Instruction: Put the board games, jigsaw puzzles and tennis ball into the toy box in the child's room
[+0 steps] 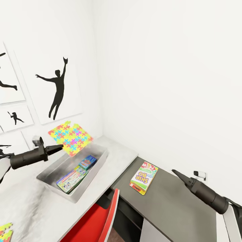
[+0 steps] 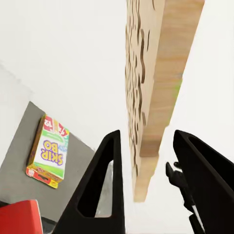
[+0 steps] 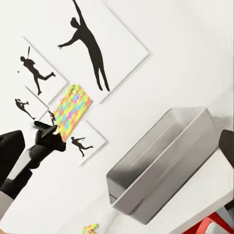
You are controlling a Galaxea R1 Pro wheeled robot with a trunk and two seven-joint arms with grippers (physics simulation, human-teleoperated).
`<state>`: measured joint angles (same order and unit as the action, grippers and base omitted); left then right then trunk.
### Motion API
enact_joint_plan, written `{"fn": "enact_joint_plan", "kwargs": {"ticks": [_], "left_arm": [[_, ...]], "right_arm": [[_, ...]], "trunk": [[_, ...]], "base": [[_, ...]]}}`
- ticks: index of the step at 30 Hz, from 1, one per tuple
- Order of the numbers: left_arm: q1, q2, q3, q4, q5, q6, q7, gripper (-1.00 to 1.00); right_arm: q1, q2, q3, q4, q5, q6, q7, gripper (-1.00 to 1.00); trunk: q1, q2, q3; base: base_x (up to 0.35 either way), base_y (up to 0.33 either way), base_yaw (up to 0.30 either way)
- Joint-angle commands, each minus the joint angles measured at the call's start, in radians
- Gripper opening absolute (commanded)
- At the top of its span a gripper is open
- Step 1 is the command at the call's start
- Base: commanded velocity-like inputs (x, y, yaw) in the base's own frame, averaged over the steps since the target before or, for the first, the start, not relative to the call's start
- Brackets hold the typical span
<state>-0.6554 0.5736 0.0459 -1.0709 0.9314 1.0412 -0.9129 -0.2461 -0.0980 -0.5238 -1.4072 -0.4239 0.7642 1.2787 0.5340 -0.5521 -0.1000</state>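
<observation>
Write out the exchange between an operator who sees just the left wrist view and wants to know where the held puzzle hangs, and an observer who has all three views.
Operator: My left tool grips the jigsaw puzzle edge-on. What is under it?
Observer: The toy box. In the head view the puzzle hangs tilted above its far part, clear of the rim.
Operator: Is anything inside the box?
Observer: Yes, two board games, one mostly blue, lie flat on its floor.
</observation>
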Motion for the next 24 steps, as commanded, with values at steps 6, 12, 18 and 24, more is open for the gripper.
{"fn": "enact_joint_plan", "kwargs": {"ticks": [6, 12, 18, 24], "left_arm": [[-0.052, -0.035, 0.001, 0.075, 0.01, 0.002, 0.22, -1.0], [-0.058, -0.111, 0.002, 0.1, 0.011, 0.001, 0.393, -1.0], [-0.068, -0.165, 0.0, 0.173, 0.006, -0.003, 0.512, -1.0], [-0.07, -0.177, 0.003, 0.201, 0.005, -0.004, 0.577, -1.0]], "right_arm": [[-0.001, -0.001, -0.022, 0.002, -0.003, 0.014, 0.001, 1.0], [-0.001, -0.001, -0.024, 0.003, -0.005, 0.018, 0.001, 1.0], [-0.001, -0.002, -0.026, 0.0, -0.004, 0.02, 0.004, 1.0], [-0.001, -0.011, -0.027, 0.0, -0.003, 0.046, 0.008, 1.0]], "trunk": [[0.0, -0.002, -0.002], [0.0, -0.002, -0.002], [0.0, -0.002, -0.004], [0.0, -0.002, -0.012]], "base": [[0.0, 0.0, 0.0], [0.0, 0.0, 0.0], [0.0, 0.0, 0.0], [0.0, 0.0, 0.0]]}}
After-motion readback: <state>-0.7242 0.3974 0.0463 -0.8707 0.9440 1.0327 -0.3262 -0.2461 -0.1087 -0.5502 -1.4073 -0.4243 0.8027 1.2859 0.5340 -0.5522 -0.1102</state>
